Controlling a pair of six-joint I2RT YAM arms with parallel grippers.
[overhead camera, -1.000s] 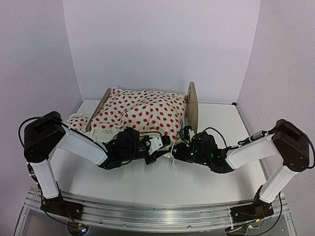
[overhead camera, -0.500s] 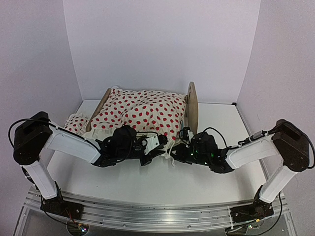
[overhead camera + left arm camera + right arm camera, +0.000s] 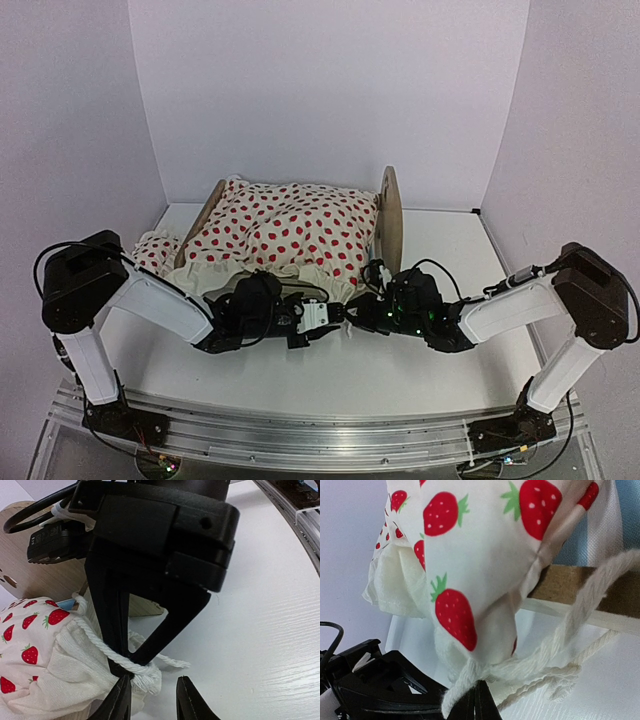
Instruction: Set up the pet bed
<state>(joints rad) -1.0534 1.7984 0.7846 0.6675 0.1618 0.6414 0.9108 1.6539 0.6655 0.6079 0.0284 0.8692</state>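
Observation:
The pet bed stands at the back middle, with its rounded wood headboard (image 3: 390, 212) on the right. The strawberry-dotted blanket (image 3: 285, 230) covers it, so the striped mattress shows only as a blue sliver in the right wrist view (image 3: 629, 515). My right gripper (image 3: 357, 312) is shut on the blanket's white corner cord (image 3: 485, 672) below the bed's front corner. In the left wrist view the right gripper (image 3: 122, 667) pinches that cord (image 3: 95, 642). My left gripper (image 3: 335, 316) is open and empty (image 3: 152, 700), low over the table, facing the right one, with the cord's tassel beside its left finger.
The small dotted pillow (image 3: 152, 250) lies on the table left of the footboard (image 3: 200, 222). White walls close in the back and both sides. The bed's wood side rail (image 3: 570, 587) sits just above the right gripper.
My left gripper has dropped from the blanket's front edge toward the table and the near side. The blanket's ruffled edge now hangs lower along the bed's front. The right gripper has barely moved.

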